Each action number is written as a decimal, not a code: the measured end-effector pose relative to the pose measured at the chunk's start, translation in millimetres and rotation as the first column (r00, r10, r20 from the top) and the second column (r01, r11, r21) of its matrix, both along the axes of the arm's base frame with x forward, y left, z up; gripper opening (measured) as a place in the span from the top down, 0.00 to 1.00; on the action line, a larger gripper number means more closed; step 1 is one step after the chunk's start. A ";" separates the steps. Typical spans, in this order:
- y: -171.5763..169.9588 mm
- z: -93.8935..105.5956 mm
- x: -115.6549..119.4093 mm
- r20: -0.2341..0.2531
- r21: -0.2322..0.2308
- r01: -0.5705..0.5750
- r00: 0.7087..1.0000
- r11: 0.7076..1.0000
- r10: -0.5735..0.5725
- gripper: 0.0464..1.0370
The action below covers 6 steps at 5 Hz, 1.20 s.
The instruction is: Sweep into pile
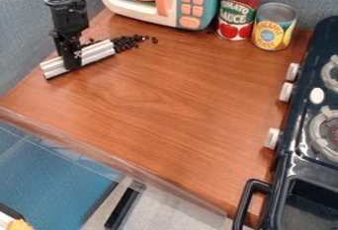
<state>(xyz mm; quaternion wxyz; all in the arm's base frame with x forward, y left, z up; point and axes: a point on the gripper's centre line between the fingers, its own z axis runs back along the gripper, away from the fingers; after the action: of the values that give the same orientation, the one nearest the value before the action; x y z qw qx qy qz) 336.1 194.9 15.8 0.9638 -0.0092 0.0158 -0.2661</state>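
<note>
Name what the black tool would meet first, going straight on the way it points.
The tool points down, holding the silver bar: probably the wooden counter just beneath; any gap is unclear.

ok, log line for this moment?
gripper: holding silver bar | black bits: bunched along bar, strays past its end | pile: loose

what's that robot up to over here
The robot arm's black gripper is holding a ridged silver bar down on the wooden counter, apparently as a sweeper for the small dark bits. They lie along the bar's edge and past its end, in front of the toy microwave. Most are bunched together, but a few stray ones sit off to the side, so the pile doesn't look quite gathered.
</note>
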 end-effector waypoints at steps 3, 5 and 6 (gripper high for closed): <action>-48.0 35.9 -2.8 0.064 -0.134 0.037 0.998 0.990 -0.028 0.67; -121.3 29.0 -1.4 0.055 -0.006 0.038 0.998 0.999 -0.038 0.67; -142.7 19.6 -1.6 0.088 0.212 -0.122 0.991 0.970 0.105 0.67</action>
<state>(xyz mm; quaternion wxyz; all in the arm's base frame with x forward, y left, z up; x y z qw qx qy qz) 334.5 52.2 35.4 0.9726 0.1052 0.0074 -0.2073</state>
